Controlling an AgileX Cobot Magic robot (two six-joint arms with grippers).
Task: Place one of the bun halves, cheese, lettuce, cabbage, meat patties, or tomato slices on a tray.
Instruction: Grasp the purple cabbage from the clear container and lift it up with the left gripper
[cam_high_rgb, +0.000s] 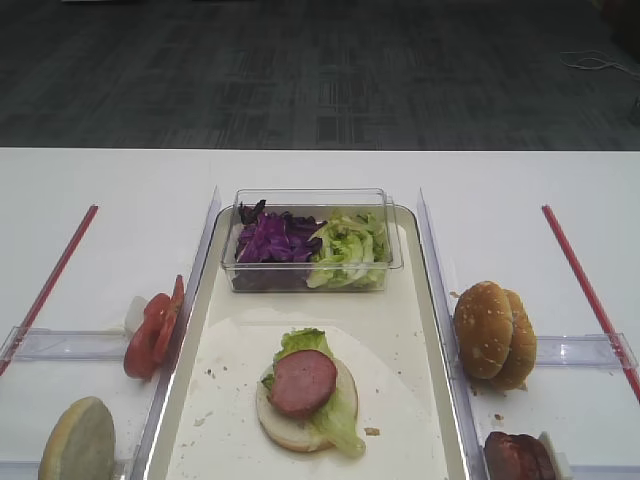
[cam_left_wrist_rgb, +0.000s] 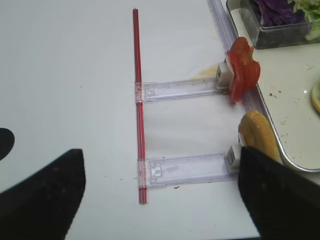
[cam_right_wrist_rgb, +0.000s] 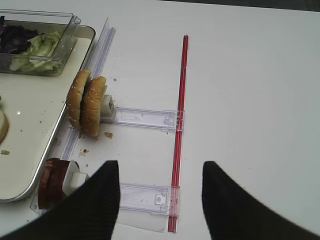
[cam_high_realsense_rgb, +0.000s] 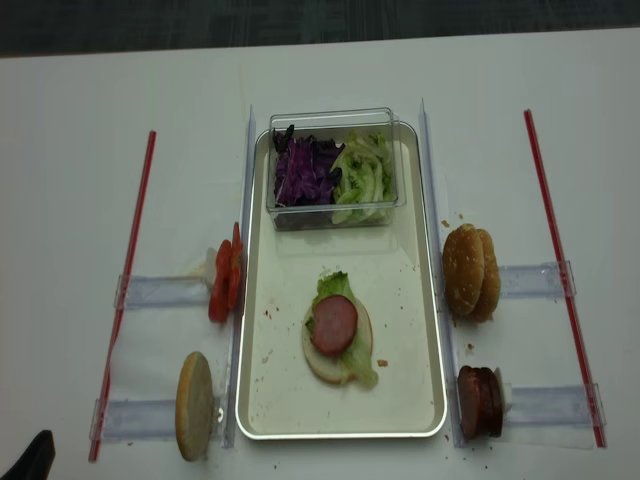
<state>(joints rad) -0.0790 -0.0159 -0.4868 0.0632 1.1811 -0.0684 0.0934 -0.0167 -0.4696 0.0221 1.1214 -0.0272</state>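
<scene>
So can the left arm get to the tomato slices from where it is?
Probably yes. The left gripper is open over bare table, and the tomato slices stand on edge beside the tray, with only flat clear holders and a red strip between.

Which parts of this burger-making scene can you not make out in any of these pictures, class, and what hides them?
- Left tool: only dark finger edges show in its wrist view, cut off by the frame.
- Right tool: likewise.
- Brown-pink meat patties: cut by the exterior view's bottom edge.
- Bottom round pale bun half: mostly hidden under lettuce and patty.
</scene>
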